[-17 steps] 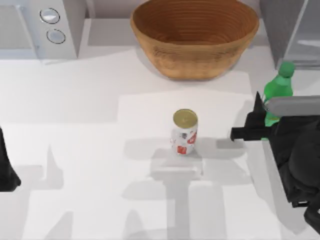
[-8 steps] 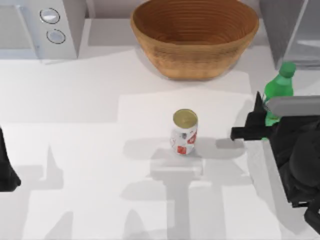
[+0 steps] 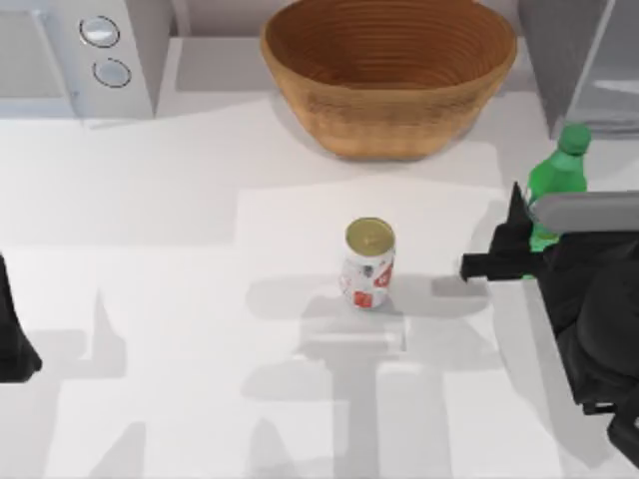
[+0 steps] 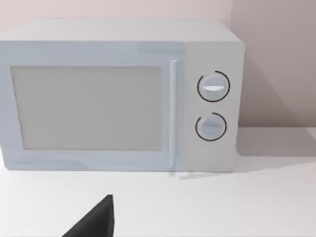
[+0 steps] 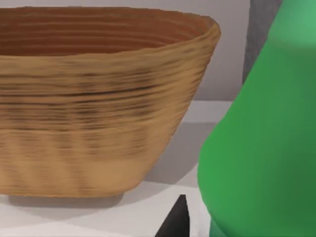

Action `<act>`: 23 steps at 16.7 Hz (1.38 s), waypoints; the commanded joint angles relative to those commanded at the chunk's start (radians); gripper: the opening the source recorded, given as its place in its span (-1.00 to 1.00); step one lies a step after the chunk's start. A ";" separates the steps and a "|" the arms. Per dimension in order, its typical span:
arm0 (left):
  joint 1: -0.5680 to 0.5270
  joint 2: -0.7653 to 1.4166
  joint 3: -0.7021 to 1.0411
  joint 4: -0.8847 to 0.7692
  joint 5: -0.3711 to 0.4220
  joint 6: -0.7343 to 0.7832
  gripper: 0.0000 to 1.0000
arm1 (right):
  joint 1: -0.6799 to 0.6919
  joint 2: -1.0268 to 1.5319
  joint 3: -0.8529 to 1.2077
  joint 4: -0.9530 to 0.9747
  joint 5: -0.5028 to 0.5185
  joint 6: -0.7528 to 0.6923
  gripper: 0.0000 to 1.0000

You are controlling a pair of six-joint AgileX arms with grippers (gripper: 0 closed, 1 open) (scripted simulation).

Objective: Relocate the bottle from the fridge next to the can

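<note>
On the right side of the counter (image 3: 180, 200), just in front of the grey fridge (image 3: 559, 60), the green bottle (image 3: 554, 180) stands upright, well apart from the can (image 3: 368, 264) in the middle. It looks light, smooth and a bit slippery, and its thin sides could squash, so I would hold it gently around its wide body. The right end effector (image 3: 504, 249) is right up against the bottle's lower part, but I cannot tell if it is pinching it. The left end effector (image 3: 15, 344) rests at the left edge.

Glossy green plastic bottle (image 3: 555, 177); ribbed woven basket (image 3: 389, 75)
</note>
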 joint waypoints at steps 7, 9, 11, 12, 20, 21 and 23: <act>0.000 0.000 0.000 0.000 0.000 0.000 1.00 | 0.000 0.000 0.000 0.000 0.000 0.000 0.96; 0.000 0.000 0.000 0.000 0.000 0.000 1.00 | 0.000 0.000 0.000 0.000 0.000 0.000 1.00; 0.000 0.000 0.000 0.000 0.000 0.000 1.00 | 0.000 0.000 0.000 0.000 0.000 0.000 1.00; 0.000 0.000 0.000 0.000 0.000 0.000 1.00 | 0.000 0.000 0.000 0.000 0.000 0.000 1.00; 0.000 0.000 0.000 0.000 0.000 0.000 1.00 | 0.035 -0.028 -0.042 0.021 0.039 0.007 1.00; 0.000 0.000 0.000 0.000 0.000 0.000 1.00 | 0.050 -0.038 -0.061 0.027 0.054 0.009 1.00; 0.000 0.000 0.000 0.000 0.000 0.000 1.00 | 0.075 -0.053 -0.092 0.035 0.075 0.009 1.00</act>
